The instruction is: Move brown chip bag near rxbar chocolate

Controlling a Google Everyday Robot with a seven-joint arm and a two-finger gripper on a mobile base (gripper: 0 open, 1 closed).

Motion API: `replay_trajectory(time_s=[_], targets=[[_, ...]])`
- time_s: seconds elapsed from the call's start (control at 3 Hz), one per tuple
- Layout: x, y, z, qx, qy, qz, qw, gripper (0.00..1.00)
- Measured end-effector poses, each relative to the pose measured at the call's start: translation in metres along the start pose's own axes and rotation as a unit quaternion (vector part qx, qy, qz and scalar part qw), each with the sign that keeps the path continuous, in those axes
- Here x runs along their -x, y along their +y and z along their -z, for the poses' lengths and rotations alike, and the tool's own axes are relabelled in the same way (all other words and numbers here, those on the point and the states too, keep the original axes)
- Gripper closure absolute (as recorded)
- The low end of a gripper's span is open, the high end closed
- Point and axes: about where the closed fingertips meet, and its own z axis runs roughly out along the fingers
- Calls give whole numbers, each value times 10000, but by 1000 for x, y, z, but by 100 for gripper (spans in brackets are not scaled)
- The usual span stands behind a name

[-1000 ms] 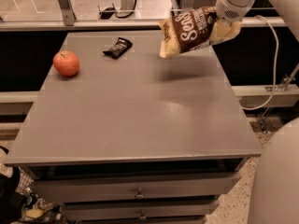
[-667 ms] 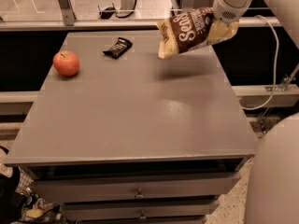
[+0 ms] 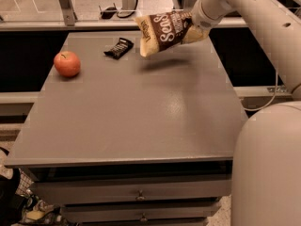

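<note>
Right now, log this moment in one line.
gripper: holds bag aloft over table rear | bar: flat, left of bag | apple: far left | bag not set down

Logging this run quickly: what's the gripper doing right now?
The gripper: closed on the chip bag, holding it in the air above the far side of the table.

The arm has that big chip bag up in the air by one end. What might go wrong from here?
1. The gripper grips the brown chip bag only at one end, above the table; the bag might slip out and drop.
2. The bag's free end hangs close to the rxbar chocolate; lowered carelessly, it might land on the bar or shove it toward the far edge.
</note>
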Motion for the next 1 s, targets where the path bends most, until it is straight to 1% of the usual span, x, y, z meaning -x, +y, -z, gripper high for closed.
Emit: replay_trajectory(time_s=[0.33, 0.67, 1.0], targets=[[16, -2, -16, -94, -328, 16, 9994, 100], [19, -1, -20, -86, -361, 20, 9993, 85], [19, 2, -25, -48, -362, 25, 9993, 53]])
